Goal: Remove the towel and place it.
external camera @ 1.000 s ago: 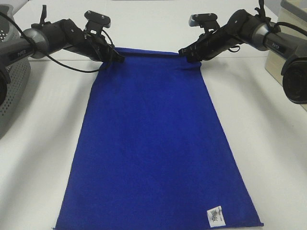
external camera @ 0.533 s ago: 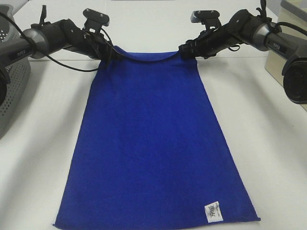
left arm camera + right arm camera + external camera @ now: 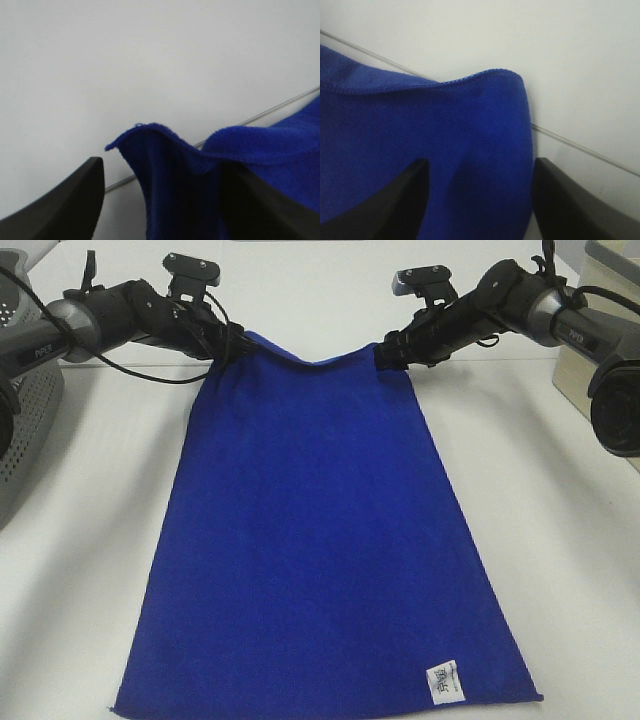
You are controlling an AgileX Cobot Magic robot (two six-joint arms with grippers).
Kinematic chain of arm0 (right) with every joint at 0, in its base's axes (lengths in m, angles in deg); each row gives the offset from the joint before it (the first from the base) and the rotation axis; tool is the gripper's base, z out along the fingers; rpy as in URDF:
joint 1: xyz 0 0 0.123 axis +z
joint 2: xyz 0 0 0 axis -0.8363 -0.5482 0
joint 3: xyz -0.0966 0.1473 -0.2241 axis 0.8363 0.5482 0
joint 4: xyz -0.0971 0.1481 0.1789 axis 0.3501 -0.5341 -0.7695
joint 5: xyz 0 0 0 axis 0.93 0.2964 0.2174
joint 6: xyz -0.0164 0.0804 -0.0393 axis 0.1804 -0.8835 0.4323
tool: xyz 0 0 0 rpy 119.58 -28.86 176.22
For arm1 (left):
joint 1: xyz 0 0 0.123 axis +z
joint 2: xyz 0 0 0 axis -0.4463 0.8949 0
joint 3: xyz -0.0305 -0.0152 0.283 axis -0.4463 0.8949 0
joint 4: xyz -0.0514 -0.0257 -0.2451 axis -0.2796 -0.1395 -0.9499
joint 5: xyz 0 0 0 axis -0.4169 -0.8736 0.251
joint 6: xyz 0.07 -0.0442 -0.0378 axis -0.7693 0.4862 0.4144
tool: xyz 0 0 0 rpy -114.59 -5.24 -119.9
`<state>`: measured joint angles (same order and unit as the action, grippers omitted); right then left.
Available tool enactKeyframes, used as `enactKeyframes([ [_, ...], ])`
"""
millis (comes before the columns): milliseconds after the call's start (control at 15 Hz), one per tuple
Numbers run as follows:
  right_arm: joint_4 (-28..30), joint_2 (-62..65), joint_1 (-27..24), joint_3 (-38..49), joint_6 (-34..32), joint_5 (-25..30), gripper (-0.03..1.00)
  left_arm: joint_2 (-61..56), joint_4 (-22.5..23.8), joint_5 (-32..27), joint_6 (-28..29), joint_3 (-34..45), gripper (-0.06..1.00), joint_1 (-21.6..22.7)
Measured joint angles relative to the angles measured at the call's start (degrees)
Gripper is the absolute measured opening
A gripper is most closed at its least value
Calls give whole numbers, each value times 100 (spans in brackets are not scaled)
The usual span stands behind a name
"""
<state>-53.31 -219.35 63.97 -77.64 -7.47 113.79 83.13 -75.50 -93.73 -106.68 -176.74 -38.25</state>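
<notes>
Both grippers' jaws clamp the towel (image 3: 320, 530)'s far corners, now lifted higher, edge sagging between.

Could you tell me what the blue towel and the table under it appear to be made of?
The towel looks like soft napped fabric, perhaps microfibre or terry: matte, fuzzy texture in the wrist views, stitched hem, sagging between the grippers. The table looks like a smooth white hard surface, possibly laminate; its material is uncertain.

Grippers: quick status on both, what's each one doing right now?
Left gripper: closed on the towel's far left corner.
Right gripper: closed on its far right corner.
</notes>
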Motion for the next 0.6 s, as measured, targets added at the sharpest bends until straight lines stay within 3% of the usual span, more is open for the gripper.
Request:
enactKeyframes([
  [267,-80,332,-6,17,6,378,60,-86,-109,-40,487,0,61,92],
  [400,-80,556,-6,6,-46,1152,60,-92,-183,-384,1387,0,61,109],
  [600,-74,710,-6,6,-80,1828,60,-92,-178,-791,1702,0,61,109],
])
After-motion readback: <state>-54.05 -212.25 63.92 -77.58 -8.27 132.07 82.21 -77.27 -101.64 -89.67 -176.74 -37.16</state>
